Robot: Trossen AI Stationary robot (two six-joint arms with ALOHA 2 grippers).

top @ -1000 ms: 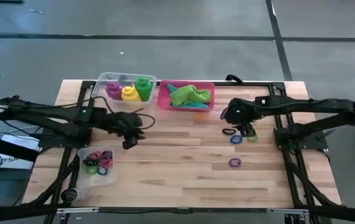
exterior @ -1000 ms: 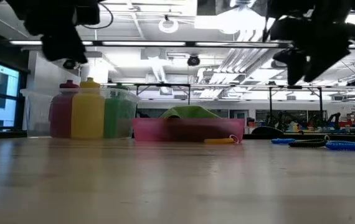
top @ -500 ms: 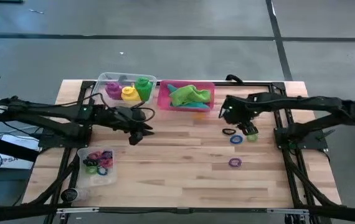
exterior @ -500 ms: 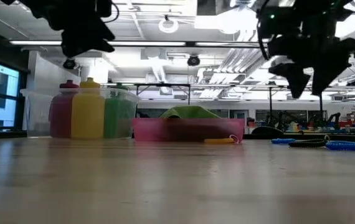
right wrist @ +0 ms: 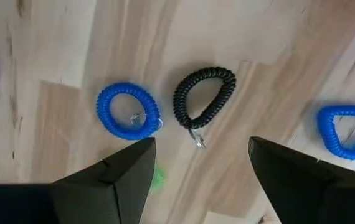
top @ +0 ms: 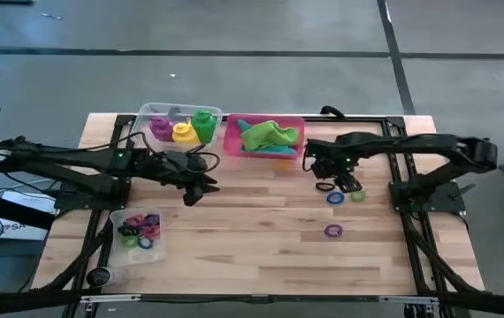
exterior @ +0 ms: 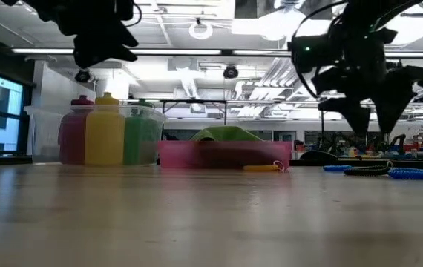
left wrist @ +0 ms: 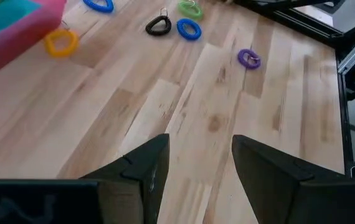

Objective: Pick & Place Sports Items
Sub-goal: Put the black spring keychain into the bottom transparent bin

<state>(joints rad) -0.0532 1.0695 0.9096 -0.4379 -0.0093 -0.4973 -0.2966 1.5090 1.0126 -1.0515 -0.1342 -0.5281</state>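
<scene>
Purple point(top: 161, 126), yellow point(top: 182, 132) and green point(top: 203, 124) bottles stand in a clear tub point(top: 150, 111) at the far left. A green cloth point(top: 270, 134) lies on a teal cloth point(top: 278, 151) in the pink tray point(top: 231, 141). Loose rings lie on the table: black point(right wrist: 203, 99), blue point(right wrist: 127, 111), green point(top: 356, 196), purple point(top: 333, 230). My right gripper point(right wrist: 199, 155) is open above the black ring, touching nothing. My left gripper point(top: 197, 190) is open and empty above the table's middle left.
A second clear tub point(top: 139, 231) with several coloured rings stands at the near left. A yellow ring point(left wrist: 60, 42) lies by the pink tray's near side. Another blue ring point(right wrist: 345, 130) lies beyond the black one. Bare wood point(top: 252, 238) spreads across the near middle.
My right gripper has come down toward the rings and shifted a little toward the table's left edge, turning as its arm folded. My left gripper went a little toward the right and far edges, then held still. No ring has moved.
</scene>
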